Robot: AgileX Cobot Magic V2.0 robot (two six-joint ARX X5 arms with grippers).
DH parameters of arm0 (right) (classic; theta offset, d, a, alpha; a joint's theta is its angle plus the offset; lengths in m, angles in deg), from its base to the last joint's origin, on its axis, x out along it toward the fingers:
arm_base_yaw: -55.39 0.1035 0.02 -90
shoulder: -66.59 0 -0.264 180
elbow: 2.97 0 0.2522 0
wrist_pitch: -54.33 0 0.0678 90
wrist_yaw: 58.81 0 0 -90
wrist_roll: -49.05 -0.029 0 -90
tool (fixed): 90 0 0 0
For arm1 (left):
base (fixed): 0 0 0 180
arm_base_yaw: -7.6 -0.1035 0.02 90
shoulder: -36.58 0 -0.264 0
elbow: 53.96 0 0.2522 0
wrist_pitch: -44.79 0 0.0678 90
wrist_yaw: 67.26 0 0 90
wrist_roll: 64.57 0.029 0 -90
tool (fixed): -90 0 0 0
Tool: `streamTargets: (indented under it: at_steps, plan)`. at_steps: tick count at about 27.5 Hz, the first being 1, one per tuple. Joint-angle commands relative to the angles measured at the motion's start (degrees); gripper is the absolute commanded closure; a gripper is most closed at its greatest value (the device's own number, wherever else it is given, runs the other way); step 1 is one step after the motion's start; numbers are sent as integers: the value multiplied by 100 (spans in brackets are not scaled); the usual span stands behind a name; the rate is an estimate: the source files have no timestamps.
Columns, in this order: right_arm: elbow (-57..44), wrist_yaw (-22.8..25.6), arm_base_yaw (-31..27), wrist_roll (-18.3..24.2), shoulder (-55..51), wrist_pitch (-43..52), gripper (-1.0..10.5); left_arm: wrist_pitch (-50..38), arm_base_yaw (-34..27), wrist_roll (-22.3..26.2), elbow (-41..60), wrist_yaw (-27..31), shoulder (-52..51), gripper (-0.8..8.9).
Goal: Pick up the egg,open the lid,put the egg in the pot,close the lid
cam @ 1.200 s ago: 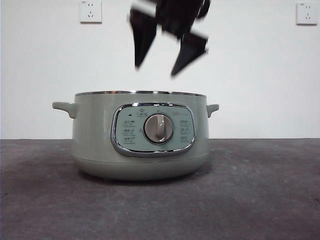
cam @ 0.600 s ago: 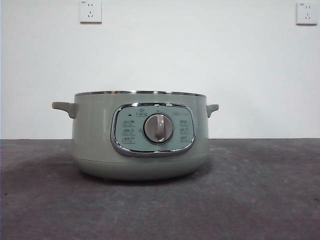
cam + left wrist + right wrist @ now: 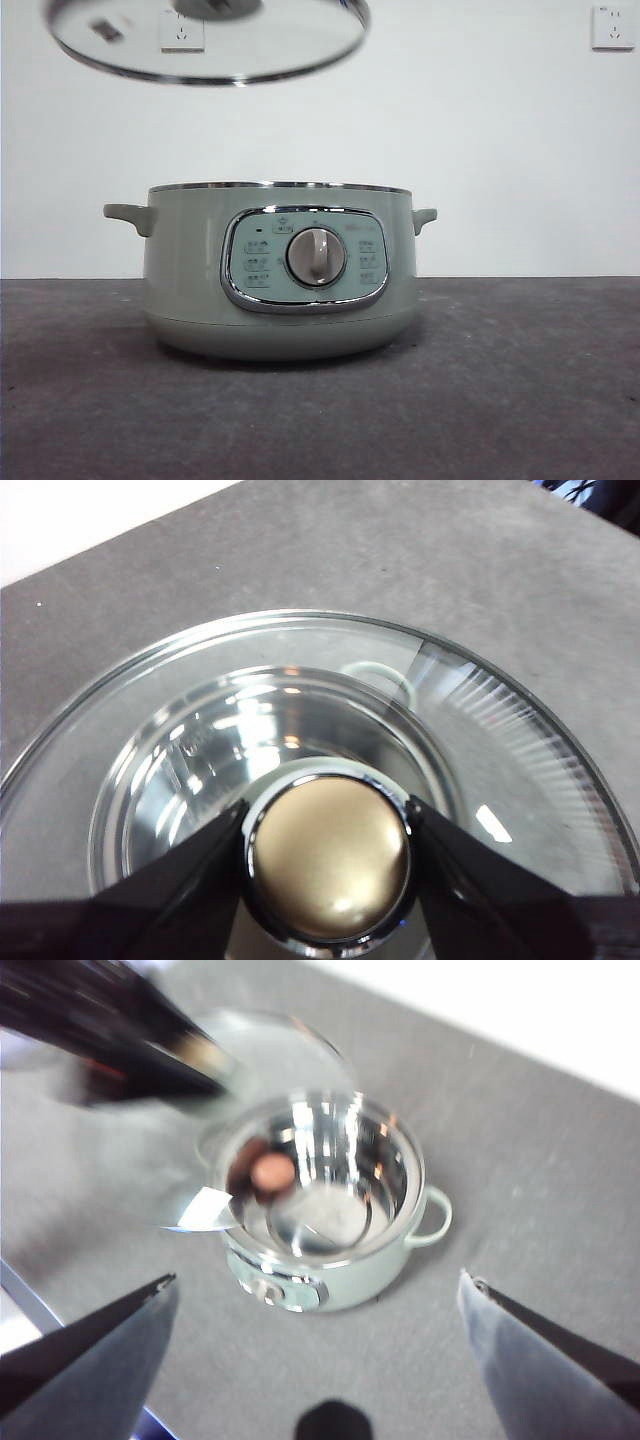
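Observation:
The pale green pot (image 3: 190,270) stands uncovered in the middle of the grey table. The glass lid (image 3: 210,50) hangs tilted above it, toward the pot's left side. My left gripper (image 3: 326,815) is shut on the lid's round knob (image 3: 330,865), and the pot's shiny inside shows through the glass (image 3: 500,740). From high above, my right gripper (image 3: 318,1280) stands wide open, holding nothing. Below it the reddish-brown egg (image 3: 270,1172) lies inside the pot (image 3: 370,1260), near its wall. The lid (image 3: 290,1050) and the left arm (image 3: 110,1030) show blurred beside the pot.
Two wall sockets (image 3: 181,22) (image 3: 613,26) sit on the white wall behind. Grey tabletop (image 3: 520,380) spreads on all sides of the pot. The table's edge (image 3: 20,1300) shows in the right wrist view.
One second ago an open gripper hung above the pot; it then left the front view. The lid has since come into view from the top left, above the pot.

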Motion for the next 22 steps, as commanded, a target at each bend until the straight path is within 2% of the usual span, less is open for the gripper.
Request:
streamTargets:
  at_steps: [1,11,22]
  plan:
    - [-13,24,7,-146,-308,-136,474,-544,55,68,-42,-2,286,822]
    - [-94,44,7,-382,-1152,-138,474,-1189,120,68,-42,79,1266,822]
    - [-798,177,7,-446,-1690,-138,474,-1493,251,68,-42,372,1803,822]
